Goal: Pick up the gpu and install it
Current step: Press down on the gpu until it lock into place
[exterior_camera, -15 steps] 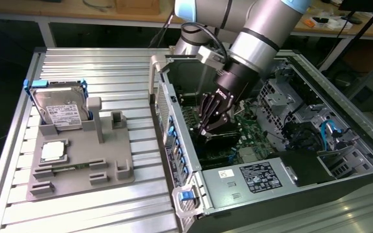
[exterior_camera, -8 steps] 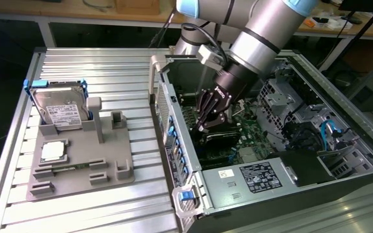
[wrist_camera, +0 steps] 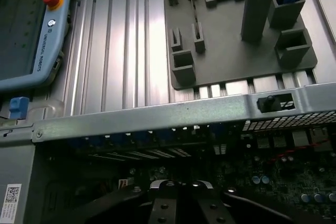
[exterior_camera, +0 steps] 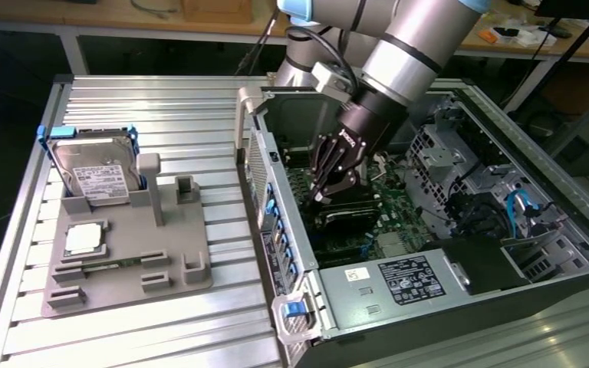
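Inside the open case, exterior view: the silver and black robot arm reaches down into the grey metal computer tower (exterior_camera: 258, 153), and the black gripper (exterior_camera: 324, 195) hangs low over the green motherboard (exterior_camera: 397, 207).
Gripper state: the jaws are drawn right together; I cannot tell whether they pinch anything.
Gpu position: the long, flat dark gpu card (exterior_camera: 351, 216) lies directly under the fingertips, down on the board and apparently touching them.
Key relation: the card sits straight below the gripper, not off to either side, so up-and-down is the axis that counts.
Long axis: it seems to run from the tower's slotted wall, on the exterior view's left, towards the drive bays on the right.
Outside the case: the grey moulded parts holder (exterior_camera: 172, 253) still carries the silver hard drive in its blue frame (exterior_camera: 95, 172) and the small square CPU chip (exterior_camera: 85, 238), well apart from the gripper.
Wrist view, gripper: dark fingers (wrist_camera: 163, 205) fill the near edge, set close together; the card itself is too dark to make out.
Wrist view, beyond: the tower's metal rim (wrist_camera: 157, 114) crosses in front, then the holder (wrist_camera: 236, 51) and a blue-edged teach pendant (wrist_camera: 26, 30).
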`<act>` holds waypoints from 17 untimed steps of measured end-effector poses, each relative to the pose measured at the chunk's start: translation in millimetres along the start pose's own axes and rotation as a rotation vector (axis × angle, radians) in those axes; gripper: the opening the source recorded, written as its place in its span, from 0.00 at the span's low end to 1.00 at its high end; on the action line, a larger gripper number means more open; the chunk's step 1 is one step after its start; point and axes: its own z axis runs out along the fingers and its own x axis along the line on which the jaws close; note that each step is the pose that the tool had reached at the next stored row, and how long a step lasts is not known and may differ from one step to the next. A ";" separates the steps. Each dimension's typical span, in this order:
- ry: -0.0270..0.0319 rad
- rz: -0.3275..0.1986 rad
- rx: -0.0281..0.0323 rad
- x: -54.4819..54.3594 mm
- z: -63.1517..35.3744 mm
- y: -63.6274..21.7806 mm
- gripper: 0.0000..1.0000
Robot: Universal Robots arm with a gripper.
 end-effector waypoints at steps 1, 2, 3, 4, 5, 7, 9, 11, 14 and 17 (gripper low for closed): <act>0.0139 0.007 0.0040 -0.2 0.1 0.5 0.10; 0.0280 0.015 0.0085 -0.5 0.1 1.0 0.10; 0.0414 0.023 0.0145 -0.9 0.1 1.5 0.10; 0.0541 0.030 0.0205 -1.4 0.2 2.1 0.10; 0.0637 0.037 0.0262 -2.3 0.3 2.8 0.10; 0.0698 0.041 0.0319 -3.7 0.5 4.1 0.10; 0.0783 0.046 0.0340 -6.8 -0.2 5.1 0.10; 0.0946 0.055 0.0421 -9.2 0.7 8.5 0.10; 0.1035 0.063 0.0534 -10.0 1.2 10.0 0.10; 0.1033 0.073 0.0784 -11.1 1.3 11.6 0.10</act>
